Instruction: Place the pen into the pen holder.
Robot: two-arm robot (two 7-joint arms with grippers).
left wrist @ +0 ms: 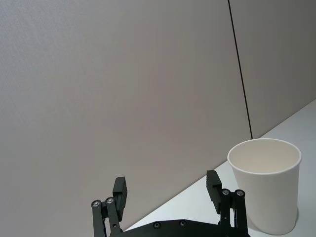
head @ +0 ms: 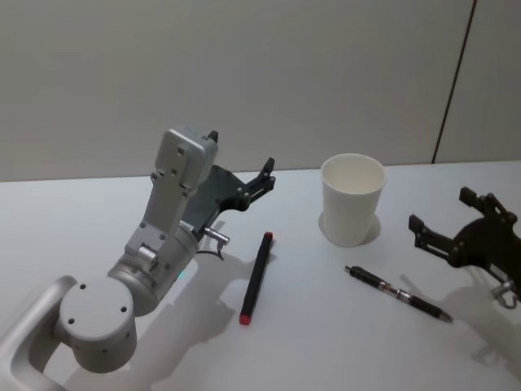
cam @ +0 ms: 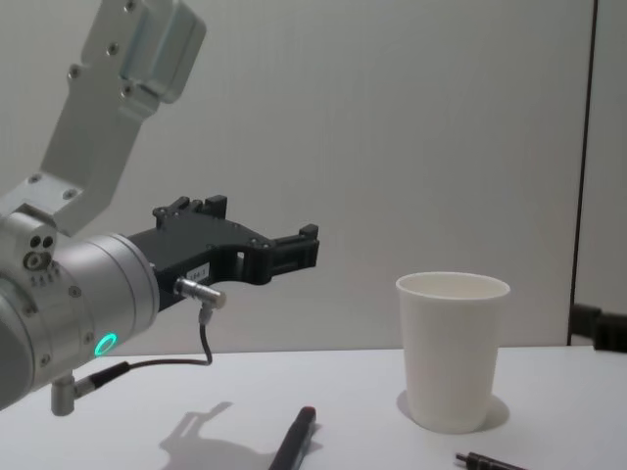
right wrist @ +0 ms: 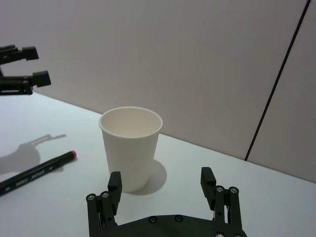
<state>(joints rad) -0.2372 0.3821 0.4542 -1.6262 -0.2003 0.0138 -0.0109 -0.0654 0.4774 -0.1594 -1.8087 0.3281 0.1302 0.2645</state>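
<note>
No pen is held yet, so grabbing one comes first. The thin pen point(head: 397, 293) lies on the bench point(head: 326, 350), near the right gripper point(head: 442, 210), which sits low with fingers open. Grab it by its middle. A marker point(head: 256, 277) lies left of the pen holder point(head: 352, 204). The left gripper point(left wrist: 166, 183) hangs high, open.

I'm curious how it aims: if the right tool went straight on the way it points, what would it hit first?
Most likely the white paper cup: it stands straight ahead of the open right tool, slightly off centre, with nothing in between. Depth is hard to judge.
</note>
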